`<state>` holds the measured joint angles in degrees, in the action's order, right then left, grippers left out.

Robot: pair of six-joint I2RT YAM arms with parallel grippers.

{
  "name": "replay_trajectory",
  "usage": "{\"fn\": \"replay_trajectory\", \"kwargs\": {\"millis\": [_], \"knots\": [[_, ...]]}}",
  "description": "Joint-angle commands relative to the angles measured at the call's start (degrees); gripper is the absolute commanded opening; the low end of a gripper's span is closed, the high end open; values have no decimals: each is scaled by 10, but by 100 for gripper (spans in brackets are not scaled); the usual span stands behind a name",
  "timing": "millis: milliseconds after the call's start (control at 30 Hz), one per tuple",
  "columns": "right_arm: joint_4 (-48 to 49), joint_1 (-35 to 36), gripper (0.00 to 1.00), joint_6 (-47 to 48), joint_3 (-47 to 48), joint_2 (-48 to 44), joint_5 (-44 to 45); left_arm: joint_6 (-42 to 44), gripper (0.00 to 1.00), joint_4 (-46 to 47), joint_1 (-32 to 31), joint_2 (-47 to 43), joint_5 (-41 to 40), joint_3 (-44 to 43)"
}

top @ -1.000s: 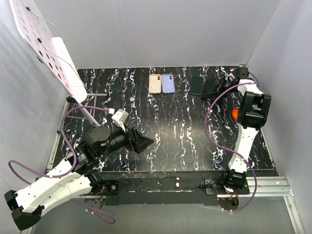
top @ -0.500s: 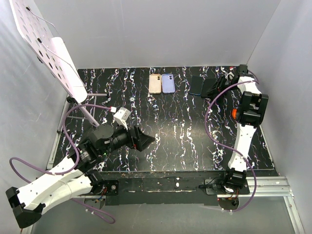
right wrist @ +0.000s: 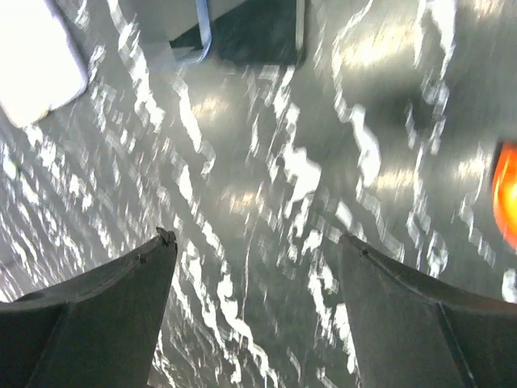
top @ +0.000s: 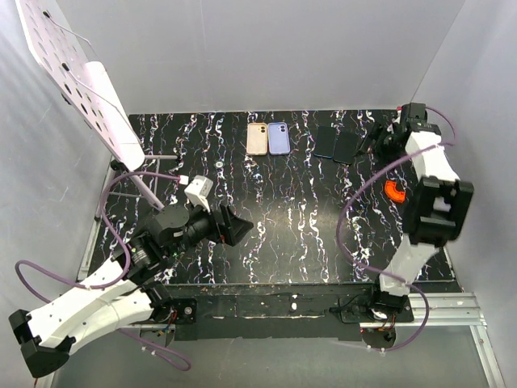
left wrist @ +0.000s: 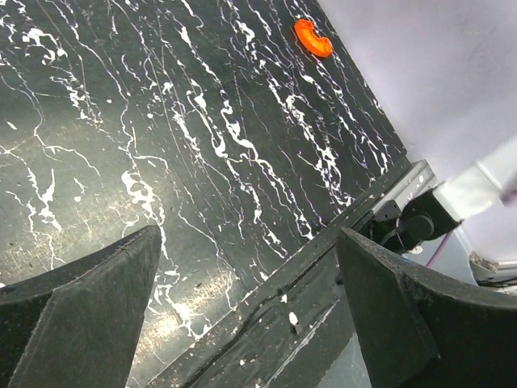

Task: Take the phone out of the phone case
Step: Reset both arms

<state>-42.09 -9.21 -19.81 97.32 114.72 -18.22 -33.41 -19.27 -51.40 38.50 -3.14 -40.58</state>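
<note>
Black end effectors, both spread wide, nothing between their fingers.
Your right end effector [right wrist: 257,242] hovers at the far right corner of the surface [top: 307,226], just beside a dark slab [top: 346,146] and a second dark slab [top: 325,141] lying flat together; you cannot tell phone from case. Your left end effector [left wrist: 249,234] hangs near the front left.

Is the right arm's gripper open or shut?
Open: the right gripper shows its fingers wide apart, with only table between them.
</note>
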Motion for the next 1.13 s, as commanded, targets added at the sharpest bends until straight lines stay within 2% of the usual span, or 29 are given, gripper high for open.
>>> {"fn": "replay_trajectory", "kwargs": {"millis": [0,200,367,600,800,967,1100], "knots": [[95,58,86,-15,-185,-224,36,9,89,-2,0,21,-27,-30],[133,157,88,-29,-373,-463,84,13,89,32,-1,37,4,-36],[161,174,88,-33,-473,-658,42,37,89,71,-2,31,29,-45],[78,174,89,-32,-449,-839,60,84,89,108,-3,-25,-16,-43],[103,174,89,-48,-469,-975,47,108,90,157,-3,-55,-16,-37],[121,174,90,-61,-488,-1044,72,108,91,169,-2,-52,5,-41],[124,174,90,-71,-485,-1057,75,105,92,206,-2,-62,13,-27]]}}
